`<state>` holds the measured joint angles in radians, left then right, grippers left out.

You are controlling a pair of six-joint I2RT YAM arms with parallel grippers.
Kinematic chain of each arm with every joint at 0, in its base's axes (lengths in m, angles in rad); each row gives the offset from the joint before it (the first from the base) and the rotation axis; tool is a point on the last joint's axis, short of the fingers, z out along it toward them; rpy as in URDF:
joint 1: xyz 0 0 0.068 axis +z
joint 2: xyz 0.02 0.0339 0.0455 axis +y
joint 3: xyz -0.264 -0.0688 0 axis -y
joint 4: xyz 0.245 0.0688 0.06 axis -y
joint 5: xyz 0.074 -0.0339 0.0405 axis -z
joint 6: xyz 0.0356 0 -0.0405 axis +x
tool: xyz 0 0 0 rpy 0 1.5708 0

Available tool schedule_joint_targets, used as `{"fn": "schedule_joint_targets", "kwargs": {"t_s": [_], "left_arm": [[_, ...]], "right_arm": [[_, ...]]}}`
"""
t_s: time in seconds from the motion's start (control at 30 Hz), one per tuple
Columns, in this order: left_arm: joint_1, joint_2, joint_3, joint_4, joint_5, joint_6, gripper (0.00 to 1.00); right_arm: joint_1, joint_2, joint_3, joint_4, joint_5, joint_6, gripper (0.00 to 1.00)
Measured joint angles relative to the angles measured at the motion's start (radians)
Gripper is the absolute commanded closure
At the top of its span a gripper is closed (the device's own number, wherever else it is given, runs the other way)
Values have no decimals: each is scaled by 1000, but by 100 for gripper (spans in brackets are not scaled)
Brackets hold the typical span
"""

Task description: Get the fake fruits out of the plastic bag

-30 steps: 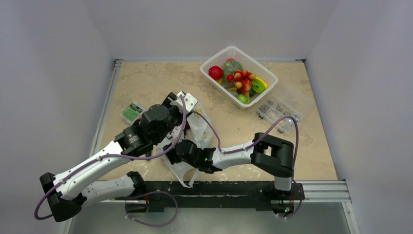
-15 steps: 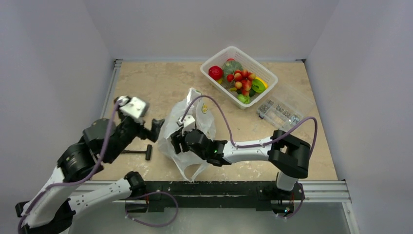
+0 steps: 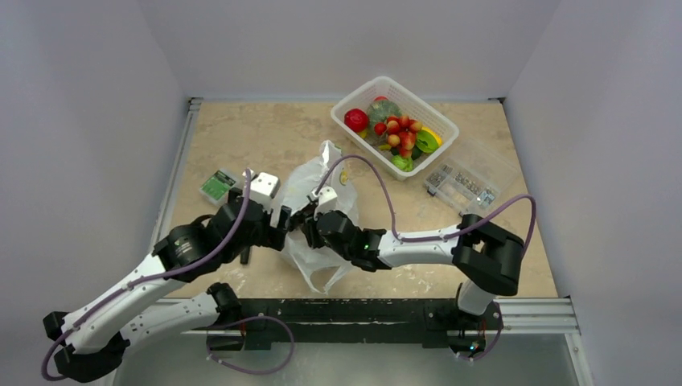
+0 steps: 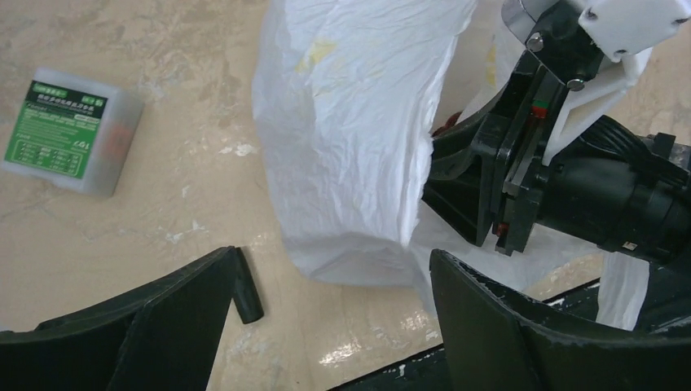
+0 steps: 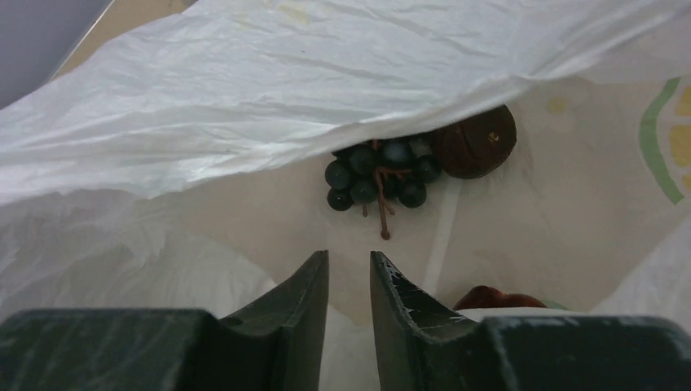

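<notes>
The left arm, drawn back to the left half a second ago, has swung in again, so the left gripper (image 3: 281, 232) now sits against the left side of the plastic bag (image 3: 315, 185). Its jaws are spread wide and hold nothing, with the bag's lower fold just ahead between them. The small green-labelled box (image 3: 218, 185), hidden by that arm before, shows again. The right gripper (image 5: 349, 265) has stayed at the bag's mouth, and its fingers (image 5: 293, 301) are now drawn nearly together, leaving a thin slit with nothing in it. A second ago the bag was partly hidden under both arms; now it can be seen standing crumpled with a peak at the far end. Inside it, the right wrist view shows a dark grape bunch (image 5: 376, 176) touching a dark red fruit (image 5: 475, 142), and a second dark red fruit (image 5: 499, 299) half hidden behind a finger. The white lattice basket (image 3: 347, 100), unmoved, holds a round red fruit (image 3: 356, 120), a red-and-yellow berry bunch (image 3: 400, 132) and a green squash (image 3: 385, 108), with a clear lidded box (image 3: 470, 178) just beside it. The table (image 3: 241, 137) is beige and marbled, with a metal rail (image 3: 531, 314) along its near edge and plain pale walls (image 3: 346, 40) on three sides.
</notes>
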<state>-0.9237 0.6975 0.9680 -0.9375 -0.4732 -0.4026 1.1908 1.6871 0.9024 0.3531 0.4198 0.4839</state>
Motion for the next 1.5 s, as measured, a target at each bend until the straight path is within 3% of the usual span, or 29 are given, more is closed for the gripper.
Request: {"fn": "schedule_joint_targets", "kwargs": {"t_s": [0.1,0.17,0.3,0.33,0.4,0.43,0.57,0.7,0.9,1.2,1.4,1.5], "left_arm": [[0,56,-2,34,32,1,11],[0,69,-2,61,42,1,25],[6,131,-1,74,0,1,39],[10,151,-1,75,-11,1,49],[31,220,-1,71,-39,-5,90],[45,256,-1,65,-47,-19,100],[95,312,-57,55,-76,-77,100],[130,245,-170,52,-100,-148,100],[132,179,-198,62,-100,-227,100],[132,174,-161,78,-32,-157,100],[132,178,-159,90,-22,-76,100],[133,178,-160,94,-16,-54,100]], "right_arm": [[0,-38,-25,1,-11,19,79],[0,-53,-31,3,-19,27,79],[0,-83,-51,11,-22,32,77],[0,-89,-55,14,-22,32,76],[0,-92,-56,22,-22,30,73],[0,-90,-56,26,-21,28,71],[0,-71,-51,37,-16,1,64],[-2,8,1,36,-10,-48,58],[-8,104,82,36,-6,-114,47],[-33,254,251,37,0,-155,13],[-47,380,357,21,8,-144,14],[-47,427,379,13,22,-134,24]]}}
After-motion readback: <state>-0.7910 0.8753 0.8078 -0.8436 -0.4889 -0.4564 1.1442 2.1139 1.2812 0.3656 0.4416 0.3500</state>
